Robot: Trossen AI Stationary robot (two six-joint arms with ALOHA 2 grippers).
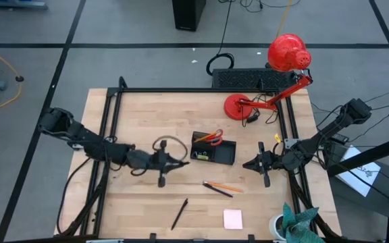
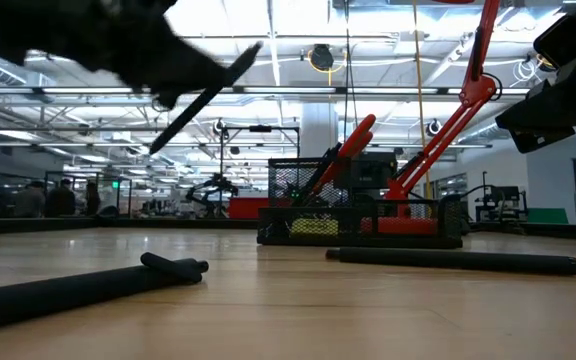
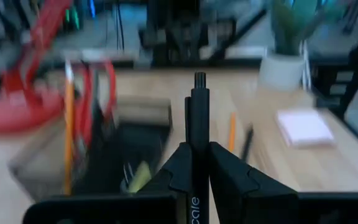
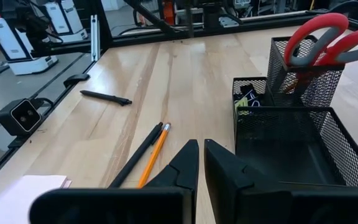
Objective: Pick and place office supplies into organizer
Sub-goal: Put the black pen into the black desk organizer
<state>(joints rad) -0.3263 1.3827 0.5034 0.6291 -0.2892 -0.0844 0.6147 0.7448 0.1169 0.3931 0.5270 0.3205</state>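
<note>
My left gripper (image 1: 181, 162) hovers just left of the black mesh organizer (image 1: 213, 150), shut on a thin black pen (image 3: 197, 118). The low view shows that pen (image 2: 203, 95) tilted in the air. Red-handled scissors (image 1: 211, 137) stand in the organizer's taller section, and a yellow-green piece (image 3: 138, 174) lies in a low compartment. My right gripper (image 1: 252, 164) hangs right of the organizer, shut and holding nothing. On the table lie another black pen (image 1: 179, 213), a black pen beside an orange pencil (image 1: 221, 187), and a pink sticky-note pad (image 1: 233, 219). My left gripper pinches the black pen's shaft (image 3: 197, 140) between its two fingers (image 3: 179, 168). The pen crosses the fingers at a steep slant and sticks out past their ends toward the organizer. It is lifted clear of the table, slanting with its free end higher.
A red desk lamp (image 1: 275, 74) stands on the far right of the table, with a black keyboard-like slab (image 1: 248, 79) behind it. A potted plant (image 1: 296, 223) sits at the near right corner. Black frame rails (image 1: 110, 135) run along the table's sides.
</note>
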